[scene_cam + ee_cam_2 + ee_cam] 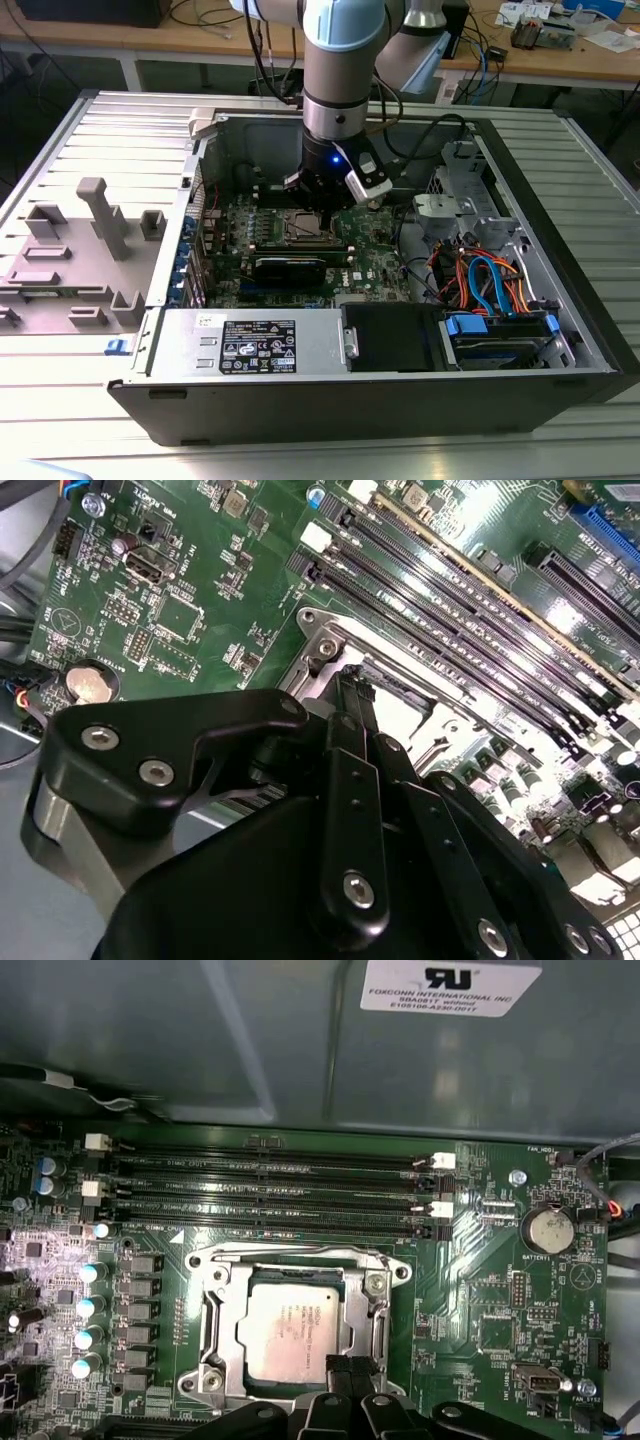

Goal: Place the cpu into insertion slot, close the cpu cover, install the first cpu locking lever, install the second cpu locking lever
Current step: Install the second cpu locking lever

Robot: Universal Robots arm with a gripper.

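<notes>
The cpu [295,1330], a silvery-tan square, lies flat in the insertion slot [290,1257] on the green motherboard. The cpu cover [222,1312], a grey metal frame, lies down around it. In the first wrist view my gripper [350,1372] is at the socket's edge, its black fingertips close together and shut, with nothing visible between them. The second wrist view has the gripper [352,685] reaching down to the socket's metal rim [325,640]. From the exterior view, the arm stands over the open computer case with the gripper [313,208] just above the socket [305,228].
Long black memory slots [270,1190] run beside the socket. A coin battery [548,1230] sits farther along the board. The case walls [330,400] enclose the board. Coloured cables [480,280] and a drive bay [500,335] are at the exterior view's right, a grey fixture [90,240] at its left.
</notes>
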